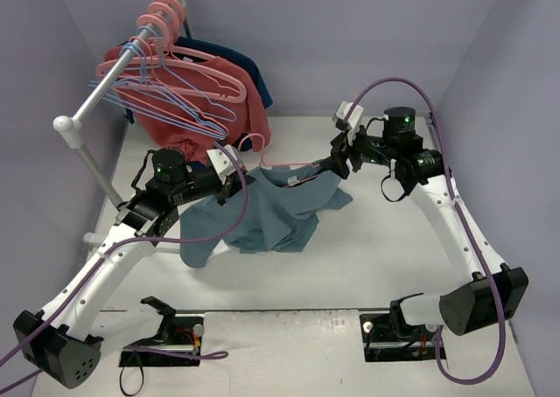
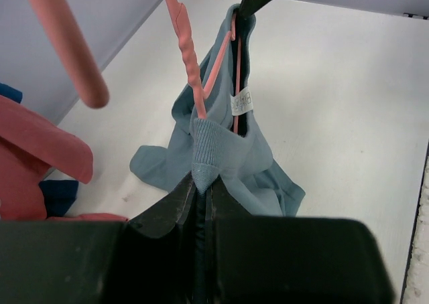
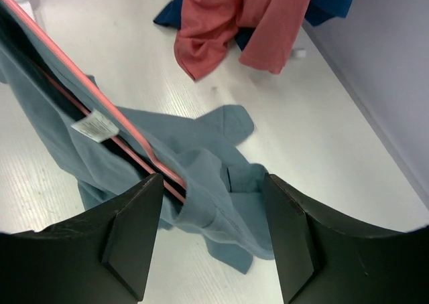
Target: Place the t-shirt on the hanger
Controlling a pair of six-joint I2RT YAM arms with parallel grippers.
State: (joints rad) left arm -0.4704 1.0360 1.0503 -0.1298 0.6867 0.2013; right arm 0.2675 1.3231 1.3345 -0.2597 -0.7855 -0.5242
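**Mia:** Where is the dusty blue-grey cotton t-shirt [image 1: 271, 213]?

**Ben:** In the middle of the white desk [image 1: 394, 266]. Its neck is lifted up. The rest lies in a crumpled heap on the desk.

**Mia:** And the thin pale pink hanger with the curved hook [image 2: 186, 56]?

**Ben:** It pokes through the neck hole, right beside the little white label [image 2: 242, 103]. I cannot tell what keeps it up.

**Mia:** Who holds the shirt?

**Ben:** The left end effector [image 2: 199, 180] is closed tight on the ribbed collar. The right end effector [image 3: 211, 180] has its jaws apart. The hanger and some cloth sit between them, but it pinches nothing.

**Mia:** So which step is this?

**Ben:** I think it is the part where the hanger goes inside the shirt. The shoulders are not on it yet.

**Mia:** What comes next?

**Ben:** My guess is that the right end effector needs a new hold, on the cloth or the hanger. Then the collar must slide over the hanger's end. The left one should keep the collar pinched, or the shirt may slip off.
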